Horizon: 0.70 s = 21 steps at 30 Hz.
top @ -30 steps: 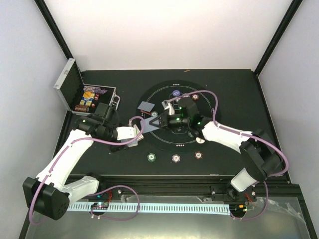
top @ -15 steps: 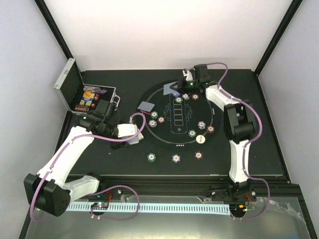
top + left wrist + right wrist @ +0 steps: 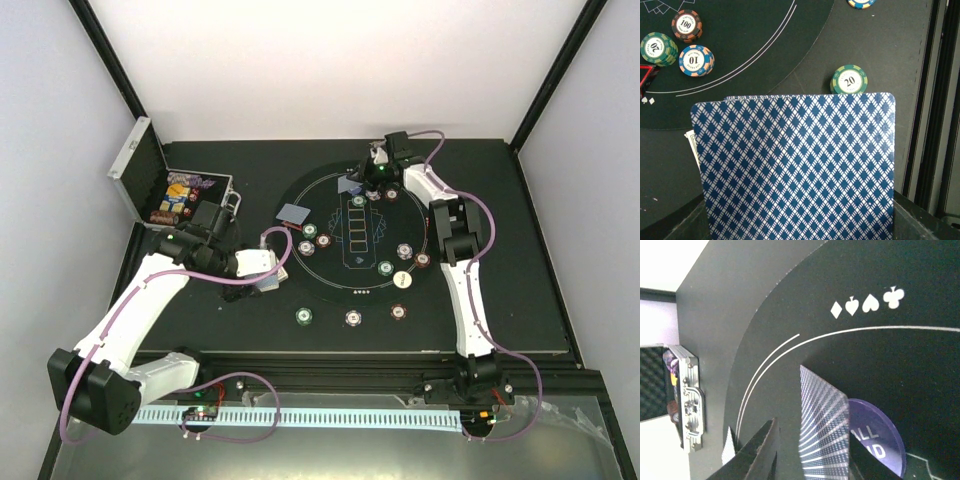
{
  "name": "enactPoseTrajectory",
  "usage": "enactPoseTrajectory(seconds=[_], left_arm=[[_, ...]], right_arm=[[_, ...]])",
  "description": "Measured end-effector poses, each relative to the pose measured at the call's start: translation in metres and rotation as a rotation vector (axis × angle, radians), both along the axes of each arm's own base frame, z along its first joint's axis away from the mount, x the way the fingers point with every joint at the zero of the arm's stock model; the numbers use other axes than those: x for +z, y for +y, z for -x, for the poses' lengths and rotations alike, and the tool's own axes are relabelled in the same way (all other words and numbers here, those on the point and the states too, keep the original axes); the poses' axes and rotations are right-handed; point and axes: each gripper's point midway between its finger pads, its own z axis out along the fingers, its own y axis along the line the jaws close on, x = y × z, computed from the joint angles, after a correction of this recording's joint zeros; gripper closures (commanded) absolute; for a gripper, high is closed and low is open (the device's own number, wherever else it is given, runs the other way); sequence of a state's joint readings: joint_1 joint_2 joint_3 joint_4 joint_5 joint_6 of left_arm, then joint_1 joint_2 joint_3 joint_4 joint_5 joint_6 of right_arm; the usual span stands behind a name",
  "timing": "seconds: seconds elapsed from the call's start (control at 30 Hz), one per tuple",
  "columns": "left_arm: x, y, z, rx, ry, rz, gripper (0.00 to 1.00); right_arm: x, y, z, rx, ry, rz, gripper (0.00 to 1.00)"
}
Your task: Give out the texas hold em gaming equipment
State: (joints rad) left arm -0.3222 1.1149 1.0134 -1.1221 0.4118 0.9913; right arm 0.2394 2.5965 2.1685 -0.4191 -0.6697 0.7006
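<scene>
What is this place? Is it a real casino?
Probably a robot lab booth, not a casino: plain white walls box in a black table, robot arms are bolted at its edge, and the round poker mat holds chips.

A matte black table [image 3: 530,260] fills the middle of the overhead view; behind it stands a plain white back wall [image 3: 330,70], brightly and evenly lit; the left wall [image 3: 50,150] and right wall [image 3: 600,220] look pale lilac-grey and slightly dimmer; two black frame posts [image 3: 110,70] run along the corners where the walls meet, slanting outward in the overhead view; along the table's near edge lies a black metal rail [image 3: 340,375], and just below it a pale blue slotted strip [image 3: 340,418]; the grey surface [image 3: 330,460] beneath may be the floor or a lower shelf.
</scene>
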Motion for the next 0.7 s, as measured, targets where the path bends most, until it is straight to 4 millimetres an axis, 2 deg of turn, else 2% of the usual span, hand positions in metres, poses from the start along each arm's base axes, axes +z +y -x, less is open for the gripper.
enactPoseTrajectory(seconds=[0.1, 0.3, 0.37, 0.47, 0.6, 0.7], left_arm=[[0.000, 0.000, 0.000, 0.000, 0.000, 0.000, 0.98], [0.000, 0.000, 0.000, 0.001, 0.000, 0.000, 0.99], [0.000, 0.000, 0.000, 0.001, -0.001, 0.001, 0.98], [0.000, 0.000, 0.000, 0.002, -0.001, 0.001, 0.98], [0.001, 0.000, 0.000, 0.007, 0.001, 0.003, 0.99], [0.001, 0.000, 0.000, 0.008, -0.001, 0.004, 0.98]], right_arm=[[0.003, -0.003, -0.001, -0.005, -0.006, 0.020, 0.51], [0.013, -0.025, -0.001, -0.039, -0.003, 0.084, 0.44], [0.023, -0.036, 0.000, -0.052, -0.015, 0.120, 0.39], [0.049, -0.052, 0.012, -0.064, -0.041, 0.164, 0.30], [0.091, -0.063, 0.051, -0.074, -0.082, 0.161, 0.25], [0.118, -0.054, 0.103, -0.055, -0.121, 0.118, 0.22]])
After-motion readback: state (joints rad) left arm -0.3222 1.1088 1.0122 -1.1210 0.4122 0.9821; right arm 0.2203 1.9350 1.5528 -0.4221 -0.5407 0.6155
